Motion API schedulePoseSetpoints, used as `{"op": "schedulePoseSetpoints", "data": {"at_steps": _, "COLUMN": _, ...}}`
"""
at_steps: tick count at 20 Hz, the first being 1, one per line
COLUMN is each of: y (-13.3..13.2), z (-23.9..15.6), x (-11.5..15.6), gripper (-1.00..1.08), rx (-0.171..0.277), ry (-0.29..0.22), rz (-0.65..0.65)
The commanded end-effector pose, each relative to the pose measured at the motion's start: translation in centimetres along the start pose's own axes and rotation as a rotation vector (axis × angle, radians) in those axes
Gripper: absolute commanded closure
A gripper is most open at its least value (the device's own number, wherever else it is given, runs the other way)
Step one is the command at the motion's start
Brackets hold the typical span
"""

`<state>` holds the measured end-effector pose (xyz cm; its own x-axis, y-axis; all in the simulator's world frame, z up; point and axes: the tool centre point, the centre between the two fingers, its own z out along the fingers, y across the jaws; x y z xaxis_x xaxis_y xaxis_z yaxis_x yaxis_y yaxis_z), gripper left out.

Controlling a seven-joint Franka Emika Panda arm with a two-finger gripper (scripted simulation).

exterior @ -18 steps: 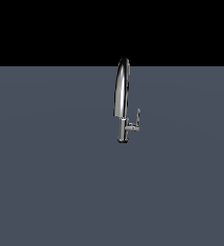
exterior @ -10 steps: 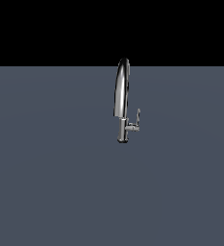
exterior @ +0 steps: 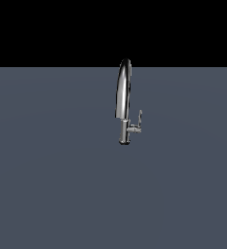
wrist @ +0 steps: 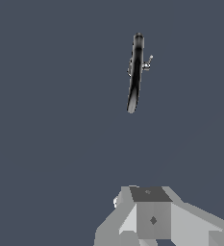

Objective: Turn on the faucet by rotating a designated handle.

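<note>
1. handle (exterior: 139, 121): small thin lever blade, upright, on a short stub off the faucet's base, on the exterior view's right side of it. also visible in the wrist view (wrist: 148, 61), poking out beside the spout.
2. faucet (exterior: 124, 104): tall narrow arched spout on a short round base, standing on the grey bench (exterior: 51, 185), a little toward the exterior view's right of centre.
3. tool (wrist: 152, 216): only its grey body shows at the edge of the wrist view; fingertips out of frame, so cannot tell whether spread or pressed together. not seen in the exterior view.
4. key relation: the handle lies well apart from the tool, ahead of it along the camera's line of sight, with bare bench between. nothing touching.
5. judgement: approach not yet made; the tool must close in and come at the blade from the side, clear of the spout.
</note>
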<state>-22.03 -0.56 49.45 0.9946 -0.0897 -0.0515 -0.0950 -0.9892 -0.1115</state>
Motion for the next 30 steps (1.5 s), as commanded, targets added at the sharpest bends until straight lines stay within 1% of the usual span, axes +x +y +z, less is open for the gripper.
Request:
{"op": "schedulePoseSetpoints", "data": {"at_steps": 1, "y": 0.1, "z": 0.2, "x": 1.2, "gripper": 1.08, "rx": 0.028, "ry": -0.025, "rz": 0.031}}
{"op": "schedulePoseSetpoints", "data": {"at_steps": 16, "y": 1.6, "z": 2.7, "x": 10.2, "gripper": 1.08, "rx": 0.243, "ry": -0.213, "rz": 0.263}}
{"op": "schedulePoseSetpoints", "data": {"at_steps": 30, "y": 4.5, "z": 7.4, "x": 18.1, "gripper": 1.08, "rx": 0.465, "ry": -0.404, "rz": 0.497}}
